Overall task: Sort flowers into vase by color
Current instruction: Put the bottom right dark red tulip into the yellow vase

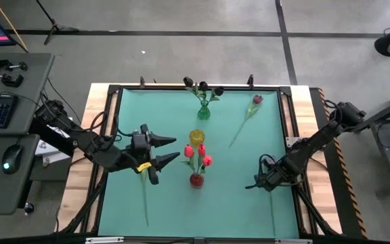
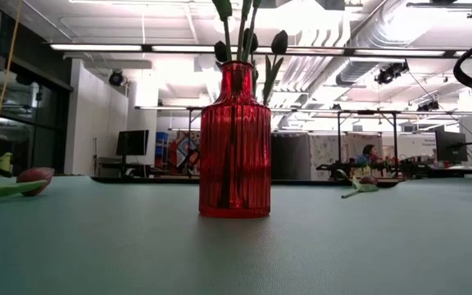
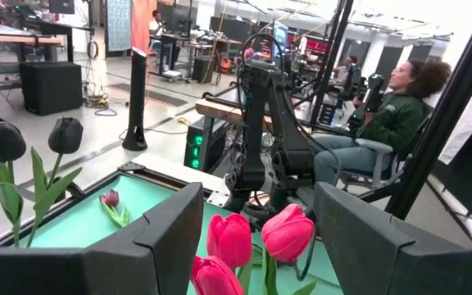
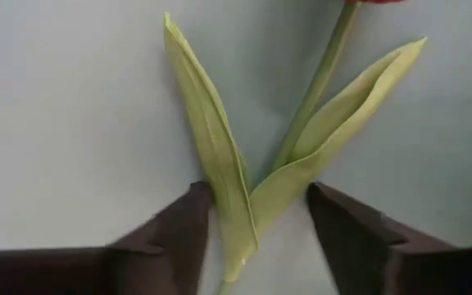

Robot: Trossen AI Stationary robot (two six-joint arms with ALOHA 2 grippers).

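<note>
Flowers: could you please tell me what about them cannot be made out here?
- Right wrist view: the flower between the right pincer's open fingers loses its head past the top edge.
- Low view: the red vase's blooms are partly cut off by the top edge.
- Low view: a lying flower's stem runs off the left edge.

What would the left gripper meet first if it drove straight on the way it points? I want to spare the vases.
Probably the bright pink tulip heads in the red ribbed glass vase; the open left gripper points straight at them, though depth is unclear.
</note>
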